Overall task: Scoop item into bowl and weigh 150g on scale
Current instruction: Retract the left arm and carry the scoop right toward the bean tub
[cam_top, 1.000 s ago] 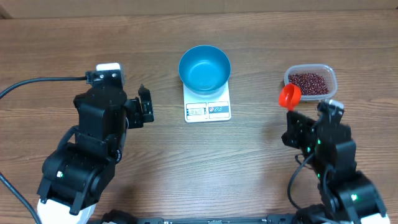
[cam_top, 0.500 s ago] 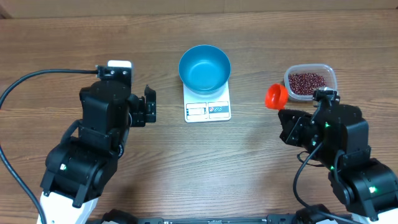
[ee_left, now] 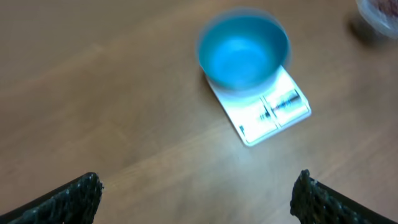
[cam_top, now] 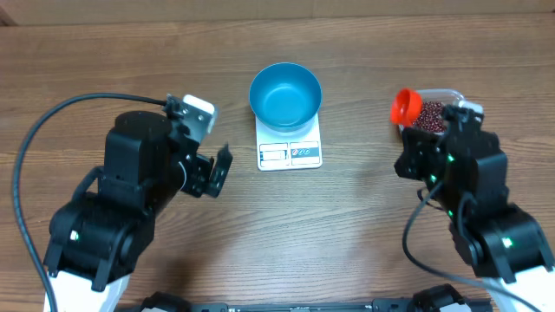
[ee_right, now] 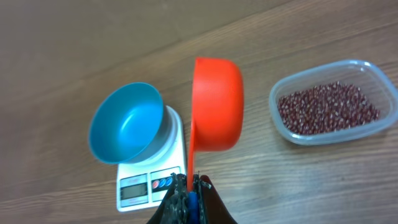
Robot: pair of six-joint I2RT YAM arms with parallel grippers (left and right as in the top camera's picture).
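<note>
- Right hand (ee_right: 188,190) clenched on orange scoop (ee_right: 214,102); beans (ee_right: 326,109) at its three o'clock, handy for dipping;
- Left hand (ee_left: 196,196) released, moving; bowl (cam_top: 285,94) sits on scale (cam_top: 290,154) for weighing.

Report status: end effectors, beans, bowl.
Left end effector open, empty. Right end effector shut on orange scoop beside tub of beans. Blue bowl empty on scale. Nothing blocking.

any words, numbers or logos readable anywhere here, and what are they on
Nothing can be read for certain.
Display on the scale: digits too small to read.
Label beside the display: small print and a red and blue mark, too blurred to read.
Bowl, orange scoop, tub: no markings seen.
</note>
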